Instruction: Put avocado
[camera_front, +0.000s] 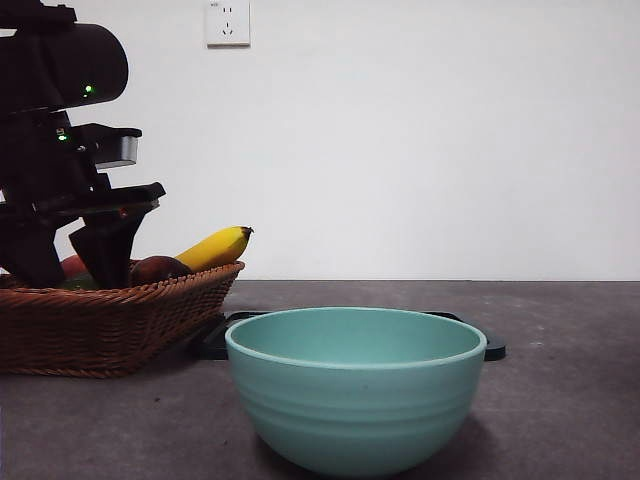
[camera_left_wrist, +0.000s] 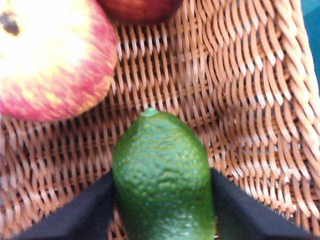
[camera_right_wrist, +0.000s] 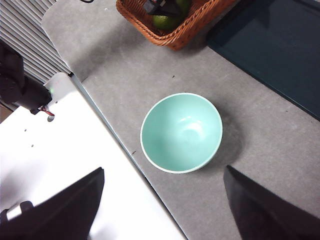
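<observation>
The avocado, dark green with bumpy skin, lies on the wicker floor of the basket. My left gripper is down in the basket, one black jaw against each side of the avocado. In the front view this gripper reaches into the basket at the left; the avocado is hidden there. The right wrist view shows the avocado in the basket from far above. My right gripper is open and empty, high over the table.
A red-yellow apple and a darker one lie close to the avocado. A banana rests on the basket's rim. A mint-green bowl stands empty in front, with a dark tray behind it.
</observation>
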